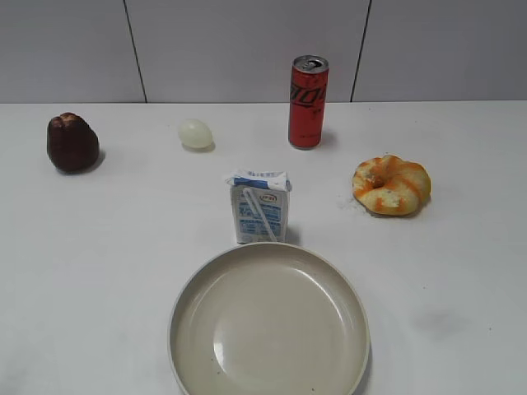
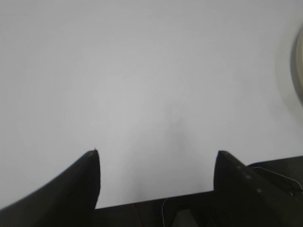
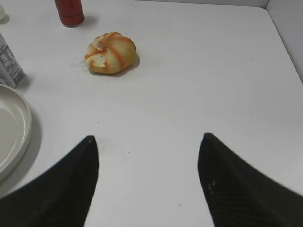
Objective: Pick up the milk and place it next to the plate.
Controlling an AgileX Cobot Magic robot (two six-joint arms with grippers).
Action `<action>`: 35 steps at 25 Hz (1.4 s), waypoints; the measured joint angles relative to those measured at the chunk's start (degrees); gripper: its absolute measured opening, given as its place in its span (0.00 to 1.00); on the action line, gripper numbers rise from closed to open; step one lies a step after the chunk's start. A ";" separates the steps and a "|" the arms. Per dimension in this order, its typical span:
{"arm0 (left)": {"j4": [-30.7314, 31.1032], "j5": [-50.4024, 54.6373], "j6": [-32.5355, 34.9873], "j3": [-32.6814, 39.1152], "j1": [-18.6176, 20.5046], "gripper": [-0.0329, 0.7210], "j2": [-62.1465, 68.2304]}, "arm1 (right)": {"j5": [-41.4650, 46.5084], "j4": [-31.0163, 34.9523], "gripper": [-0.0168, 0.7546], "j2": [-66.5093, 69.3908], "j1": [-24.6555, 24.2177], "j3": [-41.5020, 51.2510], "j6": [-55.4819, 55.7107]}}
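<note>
The milk (image 1: 260, 207), a small white-and-blue carton with a straw across its face, stands upright just behind the plate (image 1: 189, 304), a large cream dish at the front centre. In the right wrist view the milk (image 3: 10, 62) shows at the left edge, behind the plate's rim (image 3: 26, 127). My right gripper (image 3: 147, 142) is open and empty over bare table, to the right of the plate. My left gripper (image 2: 156, 153) is open and empty over bare table; a sliver of the plate (image 2: 298, 66) shows at its right edge. Neither gripper shows in the exterior view.
A red can (image 1: 308, 102) stands behind the milk. A glazed bun (image 1: 391, 185) lies to the right, also in the right wrist view (image 3: 111, 53). A pale egg-like object (image 1: 196, 133) and a dark red-brown fruit (image 1: 72, 142) sit at the back left. A wall rises behind the table.
</note>
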 joint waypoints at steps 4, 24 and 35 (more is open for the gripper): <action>-0.04 0.36 -0.26 0.29 0.00 0.78 -4.27 | 0.00 0.00 0.67 0.00 0.00 0.00 0.00; 0.07 0.74 -0.44 0.42 0.00 0.78 -26.04 | 0.00 0.00 0.67 0.00 0.00 0.00 0.00; 0.07 0.79 -0.44 0.42 0.00 0.76 -28.15 | 0.00 0.00 0.67 0.00 0.00 0.00 0.00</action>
